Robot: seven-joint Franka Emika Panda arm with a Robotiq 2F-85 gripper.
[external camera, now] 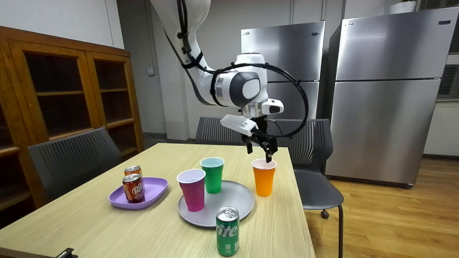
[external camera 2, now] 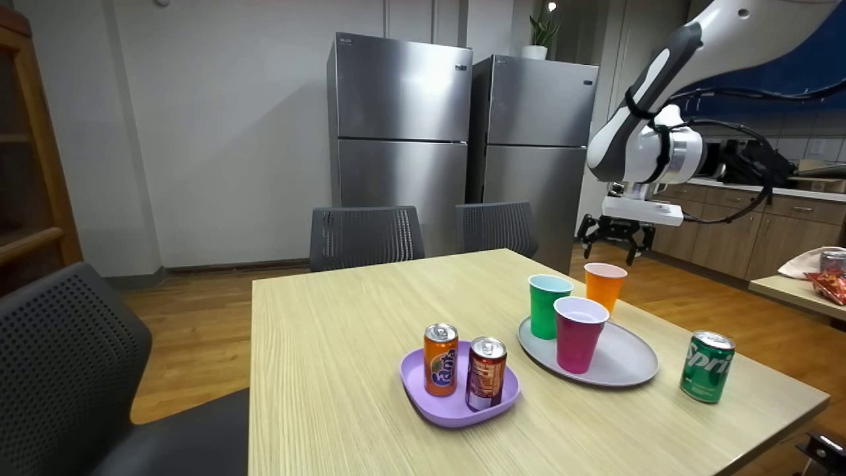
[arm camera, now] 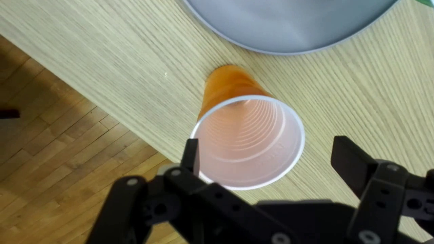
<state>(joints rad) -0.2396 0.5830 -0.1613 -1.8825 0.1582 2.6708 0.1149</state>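
Observation:
My gripper (external camera: 259, 153) is open and empty, pointing down just above the orange cup (external camera: 263, 182). It also shows in an exterior view (external camera 2: 609, 254) and in the wrist view (arm camera: 268, 149). In the wrist view the orange cup (arm camera: 227, 84) stands upright with its mouth toward the camera. One finger overlaps the cup's rim there; whether it touches I cannot tell. The other finger is apart from it. The grey plate (external camera: 233, 204) is beside the orange cup. The green cup (external camera: 214, 179) and the magenta cup (external camera: 193, 195) stand upright on it.
A Sprite can (external camera: 228, 236) stands near the plate. A purple tray (external camera: 157, 188) holds a Dr Pepper can (external camera: 133, 190) and a Fanta can (external camera 2: 441, 363). The orange cup is near the table's edge. A chair (external camera: 315, 190) stands beside that edge.

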